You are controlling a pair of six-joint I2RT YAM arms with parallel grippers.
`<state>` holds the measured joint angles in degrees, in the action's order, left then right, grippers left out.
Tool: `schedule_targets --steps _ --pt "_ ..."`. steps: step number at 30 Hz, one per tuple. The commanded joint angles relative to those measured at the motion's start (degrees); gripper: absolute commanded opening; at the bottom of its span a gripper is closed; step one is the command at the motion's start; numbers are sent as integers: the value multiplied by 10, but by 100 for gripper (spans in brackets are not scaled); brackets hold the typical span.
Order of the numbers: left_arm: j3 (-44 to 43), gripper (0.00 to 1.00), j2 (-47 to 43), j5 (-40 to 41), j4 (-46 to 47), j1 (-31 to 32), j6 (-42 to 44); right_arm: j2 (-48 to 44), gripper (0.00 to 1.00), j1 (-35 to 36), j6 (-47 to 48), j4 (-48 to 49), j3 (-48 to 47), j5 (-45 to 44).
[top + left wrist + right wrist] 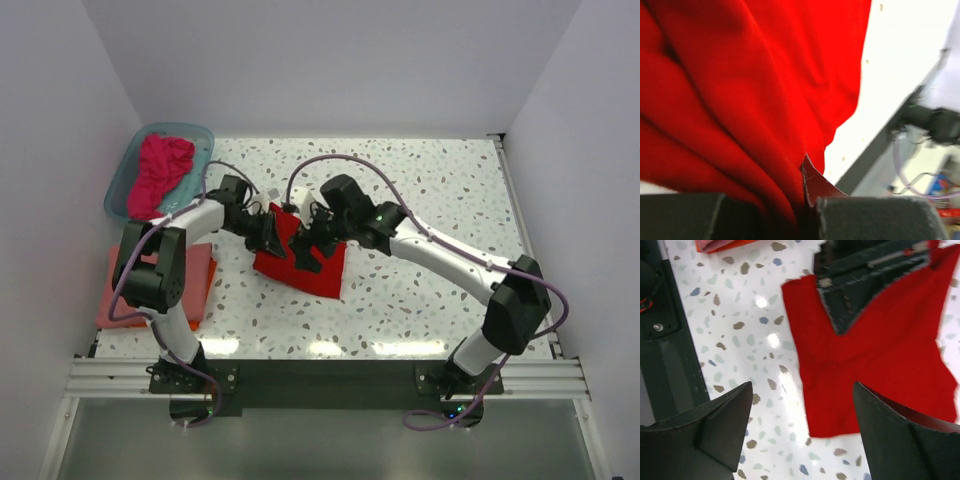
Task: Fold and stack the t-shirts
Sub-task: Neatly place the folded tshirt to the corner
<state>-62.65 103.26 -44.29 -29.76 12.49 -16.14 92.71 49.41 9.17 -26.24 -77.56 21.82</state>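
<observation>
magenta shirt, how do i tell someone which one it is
Start at the speckled table and look to its far left corner, where a teal tub sits. The magenta shirt lies crumpled inside it. The red shirt and the folded pink stack lie outside the tub.

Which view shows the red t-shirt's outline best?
Right wrist: the red t-shirt fills much of the frame, and its left and lower edges are clear. Top external shows it small and partly covered. Left wrist shows only bunched folds, close up.
</observation>
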Motion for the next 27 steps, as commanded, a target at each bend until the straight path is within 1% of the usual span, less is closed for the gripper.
schedule_targets --steps 1,2,5,8,12,13,16,23,25,27 --pt "-35 0 -3 75 -123 -4 124 -34 85 -24 40 -64 -20 -24" --pt "-34 0 -10 110 -124 -5 126 -42 86 -25 45 -72 -20 -34" --pt "-45 0 -31 154 -141 -5 143 -58 87 -26 60 -85 -13 -60" --pt "-54 1 -59 186 -169 -10 159 -67 88 -26 65 -91 -5 -77" --pt "-46 0 -97 226 -199 -22 205 -87 88 -28 85 -101 14 -104" --pt "-48 0 -104 237 -219 -24 224 -89 88 -30 89 -104 22 -107" --pt "-39 0 -131 270 -235 -39 247 -96 89 -30 103 -111 40 -120" --pt "-68 0 -155 361 -289 -53 313 -93 89 -31 130 -122 59 -140" --pt "-68 0 -169 364 -320 -70 336 -91 89 -31 138 -123 61 -144" --pt "-63 0 -181 340 -345 -101 349 -92 89 -31 143 -121 66 -148"
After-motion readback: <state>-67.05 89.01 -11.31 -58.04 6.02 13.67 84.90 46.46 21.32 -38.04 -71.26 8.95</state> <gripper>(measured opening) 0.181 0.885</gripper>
